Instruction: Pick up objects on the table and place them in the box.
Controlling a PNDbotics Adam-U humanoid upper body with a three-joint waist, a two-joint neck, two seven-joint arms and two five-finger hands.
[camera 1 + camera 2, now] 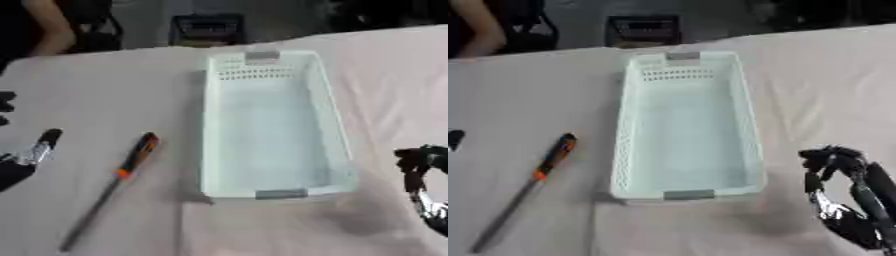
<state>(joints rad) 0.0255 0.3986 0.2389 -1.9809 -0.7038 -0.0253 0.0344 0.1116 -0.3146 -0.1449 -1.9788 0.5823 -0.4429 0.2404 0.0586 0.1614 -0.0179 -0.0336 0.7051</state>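
Note:
A screwdriver [131, 162] with a black and orange handle and a long thin shaft lies on the pale tablecloth, left of the box. The box is a white plastic basket [337, 110] with perforated walls and grey handles, standing in the middle with nothing inside. My left hand [37, 150] shows at the left edge, a straight finger pointing up, a short way left of the screwdriver's handle and apart from it. My right hand [842, 192] rests at the lower right, fingers up and relaxed, holding nothing, just right of the basket's near corner.
The table's far edge [114, 50] runs behind the basket, with a dark crate [206, 29] and a person's arm beyond it. Small dark shapes [5, 102] sit at the left edge. Bare cloth lies on both sides of the basket.

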